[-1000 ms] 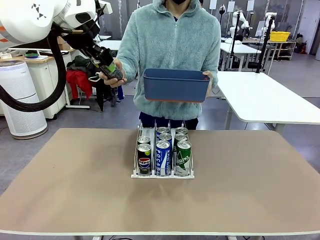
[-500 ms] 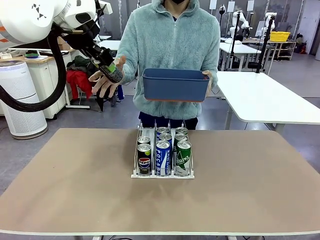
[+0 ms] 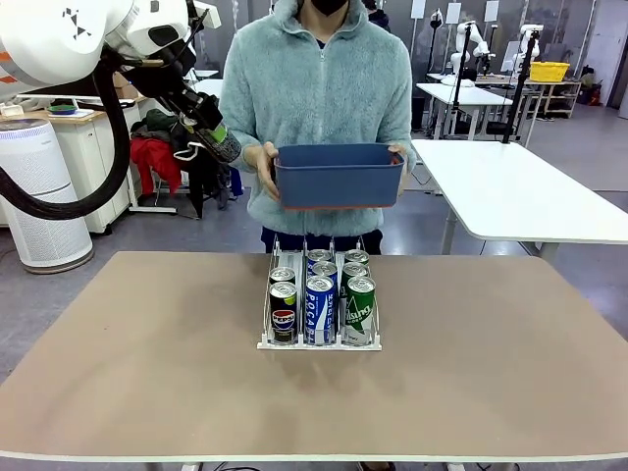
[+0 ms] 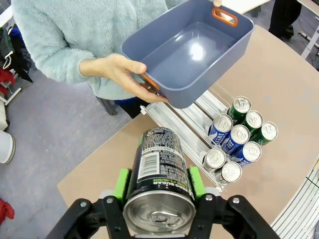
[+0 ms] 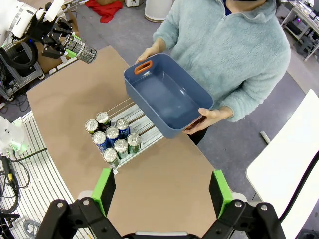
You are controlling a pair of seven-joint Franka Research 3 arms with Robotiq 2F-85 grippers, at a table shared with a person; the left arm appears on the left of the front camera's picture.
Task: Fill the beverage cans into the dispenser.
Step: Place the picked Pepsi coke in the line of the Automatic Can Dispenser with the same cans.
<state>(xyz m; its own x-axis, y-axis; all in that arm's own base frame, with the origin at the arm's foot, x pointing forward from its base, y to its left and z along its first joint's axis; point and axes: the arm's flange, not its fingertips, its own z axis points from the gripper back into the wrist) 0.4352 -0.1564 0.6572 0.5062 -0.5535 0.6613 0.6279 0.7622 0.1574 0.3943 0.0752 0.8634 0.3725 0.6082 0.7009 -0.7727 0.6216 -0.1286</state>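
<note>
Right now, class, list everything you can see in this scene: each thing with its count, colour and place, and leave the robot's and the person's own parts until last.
Cans in the dispenser: eight; two dark, three blue-and-white, three green; standing in its lanes.
Held can: one, dark with a silver top, in the left gripper above the table's left far side.
Dispenser: one, clear and white, three lanes, mid-table.
Bin: one, dark blue with orange handles, nothing in it, held above the dispenser.
Table: one, tan.
Left gripper: shut on the held can.
Right gripper: open, high over the table.
Person's hands: two, on the bin's ends.
</note>
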